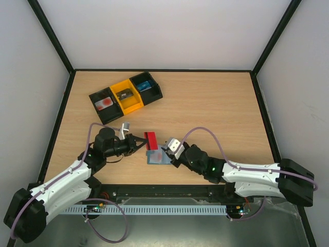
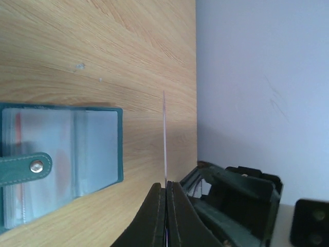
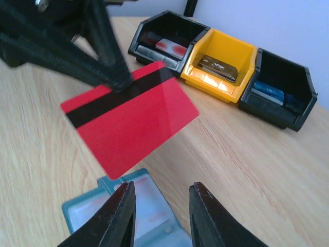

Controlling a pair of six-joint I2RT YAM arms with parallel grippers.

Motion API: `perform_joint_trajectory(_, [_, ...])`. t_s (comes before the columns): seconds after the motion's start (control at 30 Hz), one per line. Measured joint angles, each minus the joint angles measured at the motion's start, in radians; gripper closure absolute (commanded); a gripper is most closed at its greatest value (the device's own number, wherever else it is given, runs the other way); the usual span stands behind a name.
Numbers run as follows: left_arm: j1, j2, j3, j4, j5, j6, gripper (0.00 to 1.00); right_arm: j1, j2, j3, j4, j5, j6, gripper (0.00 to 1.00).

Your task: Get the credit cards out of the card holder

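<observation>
A blue-green folding card holder with clear plastic pockets (image 1: pixel 157 157) lies flat on the light wooden bench (image 1: pixel 216 113) at about 6 o'clock from the bench's middle, close to the near edge and between the two arms. In the left wrist view, a strap of the same colour with a round metal snap (image 2: pixel 36 165) lies across the holder, and a faint reddish tint shows through the pockets. The left fingers (image 1: pixel 139 142) are closed on the middle of one long edge of a bright red, thin plastic credit card with a black magnetic stripe (image 3: pixel 131 123). From above, the card sits at about 11 o'clock of the holder. In the left wrist view it appears edge-on as a thin pale line rising from the pinched fingertips, beside the holder and apart from it. The right fingers (image 3: pixel 123 218) reach in from about 4 o'clock and hover over the holder's right end. They are parted with nothing between them, and the red card hangs tilted just beyond their tips. At about 11 o'clock on the bench, well apart from the holder, stands a three-compartment tray with a yellow middle bin between two black ones (image 1: pixel 126 96). Its left bin holds a whitish item with a red mark, the yellow bin a dark flat item and the right bin something blue.
</observation>
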Motion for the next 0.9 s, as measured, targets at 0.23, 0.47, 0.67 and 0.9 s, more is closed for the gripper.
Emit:
perform_joint_trajectory(0.23, [0.0, -0.019, 0.0, 0.0, 0.019, -0.071, 0.97, 0.052, 0.04, -0.01, 0.085, -0.017, -0.29, 0.67])
perform_joint_trajectory(0.47, [0.0, -0.019, -0.002, 0.006, 0.041, -0.113, 0.97, 0.064, 0.091, -0.009, 0.15, -0.004, -0.449, 0.62])
perform_joint_trajectory(0.67, [0.0, -0.02, -0.003, 0.018, 0.053, -0.136, 0.97, 0.077, 0.12, -0.006, 0.149, 0.013, -0.537, 0.62])
perform_joint_trajectory(0.9, [0.0, -0.026, -0.01, 0.024, 0.06, -0.149, 0.97, 0.091, 0.135, -0.003, 0.167, 0.056, -0.595, 0.73])
